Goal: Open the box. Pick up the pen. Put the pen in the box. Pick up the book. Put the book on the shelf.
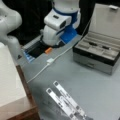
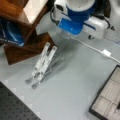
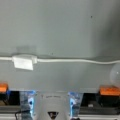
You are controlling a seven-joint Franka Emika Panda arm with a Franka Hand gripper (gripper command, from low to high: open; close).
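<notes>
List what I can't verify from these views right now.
- Pen: dark shapes lie in the open box in a front view, too blurred to name.
- Book: on the shelf, cut off by a front view's left edge; binding unseen.
</notes>
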